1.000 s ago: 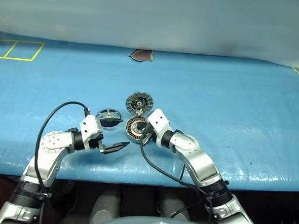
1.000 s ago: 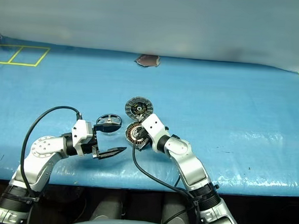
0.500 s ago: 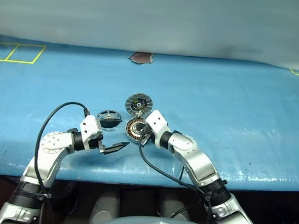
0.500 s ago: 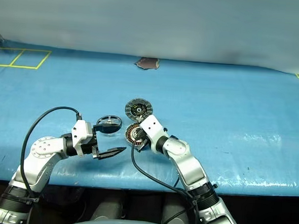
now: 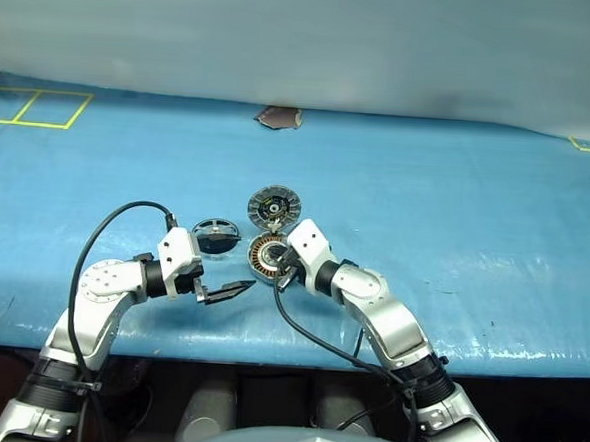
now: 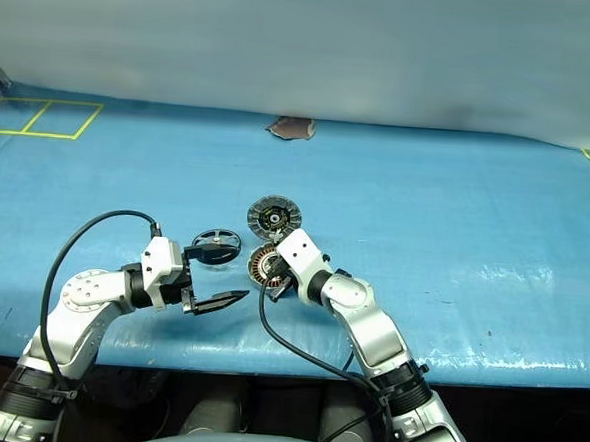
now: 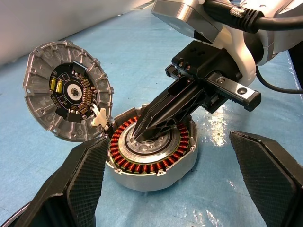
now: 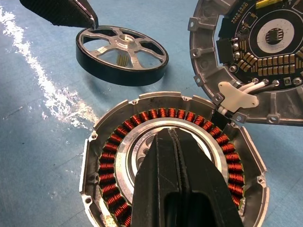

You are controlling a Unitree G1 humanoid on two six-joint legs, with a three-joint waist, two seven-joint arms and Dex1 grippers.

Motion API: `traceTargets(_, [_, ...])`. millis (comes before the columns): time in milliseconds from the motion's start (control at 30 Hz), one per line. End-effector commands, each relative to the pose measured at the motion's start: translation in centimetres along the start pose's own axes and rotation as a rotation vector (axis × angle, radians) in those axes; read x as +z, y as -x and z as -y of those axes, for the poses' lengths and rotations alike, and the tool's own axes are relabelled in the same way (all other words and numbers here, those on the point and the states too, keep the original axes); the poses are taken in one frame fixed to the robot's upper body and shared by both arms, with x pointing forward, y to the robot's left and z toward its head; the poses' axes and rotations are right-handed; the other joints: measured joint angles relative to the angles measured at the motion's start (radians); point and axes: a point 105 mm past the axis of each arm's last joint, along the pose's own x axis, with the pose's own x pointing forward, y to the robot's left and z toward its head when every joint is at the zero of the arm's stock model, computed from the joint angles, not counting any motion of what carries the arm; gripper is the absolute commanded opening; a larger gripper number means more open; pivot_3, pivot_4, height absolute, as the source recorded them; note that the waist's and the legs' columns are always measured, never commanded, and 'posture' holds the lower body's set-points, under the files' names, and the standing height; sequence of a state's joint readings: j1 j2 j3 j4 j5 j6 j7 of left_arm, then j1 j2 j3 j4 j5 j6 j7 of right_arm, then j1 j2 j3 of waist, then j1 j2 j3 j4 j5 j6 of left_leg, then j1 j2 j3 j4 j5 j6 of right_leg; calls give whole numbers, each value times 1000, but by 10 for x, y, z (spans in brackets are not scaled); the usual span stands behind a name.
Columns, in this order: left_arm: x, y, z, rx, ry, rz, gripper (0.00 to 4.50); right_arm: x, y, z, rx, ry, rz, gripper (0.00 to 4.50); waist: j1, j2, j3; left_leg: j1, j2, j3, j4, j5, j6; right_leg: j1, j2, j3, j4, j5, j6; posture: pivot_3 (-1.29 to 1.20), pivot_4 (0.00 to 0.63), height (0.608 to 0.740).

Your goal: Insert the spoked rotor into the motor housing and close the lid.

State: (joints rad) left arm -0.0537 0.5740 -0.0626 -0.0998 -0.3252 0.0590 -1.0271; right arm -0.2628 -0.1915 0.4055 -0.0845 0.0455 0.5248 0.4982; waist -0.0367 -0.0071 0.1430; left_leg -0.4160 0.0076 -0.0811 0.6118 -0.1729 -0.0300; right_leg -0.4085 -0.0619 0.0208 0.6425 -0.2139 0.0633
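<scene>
The motor housing (image 5: 267,252) sits open on the blue table, its copper windings (image 8: 108,166) showing. The lid (image 5: 273,205) sits tilted just behind it, inner side up, joined at the rim by a white piece (image 8: 236,97). To the housing's left the spoked rotor (image 5: 217,232) rests on the table, with a dark rim (image 8: 120,54). My right gripper (image 7: 139,133) is shut, and its tips point down into the housing's centre hub. My left gripper (image 5: 240,264) is open beside the housing, one finger (image 8: 61,12) over the rotor, holding nothing.
A blue sheet covers the table (image 5: 455,221). A brown patch (image 5: 278,116) lies at its far edge, and yellow tape marks (image 5: 37,106) are at the far left. Black cables (image 5: 103,239) loop from both wrists. The table's front edge runs just below the arms.
</scene>
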Motion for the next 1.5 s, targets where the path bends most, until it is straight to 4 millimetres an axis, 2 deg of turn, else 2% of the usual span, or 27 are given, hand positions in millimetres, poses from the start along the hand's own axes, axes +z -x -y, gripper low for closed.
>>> traceTargets(33, [8,0,-2,-1,-28,21,4500,-69,7,-1,-18,-75,-251,22,0,0,0,0,0,0,0,0,0,0,0,0,0,0,0,0,150,740])
traceTargets(467, [9,0,-3,0,-34,21,4500,-94,11,-3,-28,-73,-334,22,0,0,-2,0,1,1,-1,-4,0,0,-1,-1,-2,-1,-1,0,150,740])
traceTargets(800, [9,0,-3,1,-36,21,4500,-96,12,-3,-41,-80,-335,22,-2,1,-7,2,4,1,-1,-5,-1,0,-7,-5,-4,-1,-1,0,150,740])
traceTargets(933, [8,-1,-3,1,-37,22,4500,-88,13,-3,-42,-68,-309,22,-2,2,-8,2,4,2,-1,-6,0,0,-16,-11,-7,-1,-1,0,150,740])
traceTargets(1133, [10,-5,-4,-6,-39,32,4500,-76,17,-2,-42,-35,-266,22,0,2,-8,1,3,4,-2,-8,3,0,-16,-14,-13,-1,-1,0,150,740])
traceTargets(1333, [8,-5,-4,-10,-35,30,4500,-30,16,7,-91,-36,-47,22,2,3,-3,-1,1,6,-2,-12,4,-1,-16,-17,-14,-1,-1,0,150,740])
traceTargets(1500, [8,-6,-3,-13,-33,31,4500,-8,19,9,-103,-10,29,22,3,4,4,-3,3,7,-3,-13,6,-4,-12,-22,-14,-1,0,0,150,740])
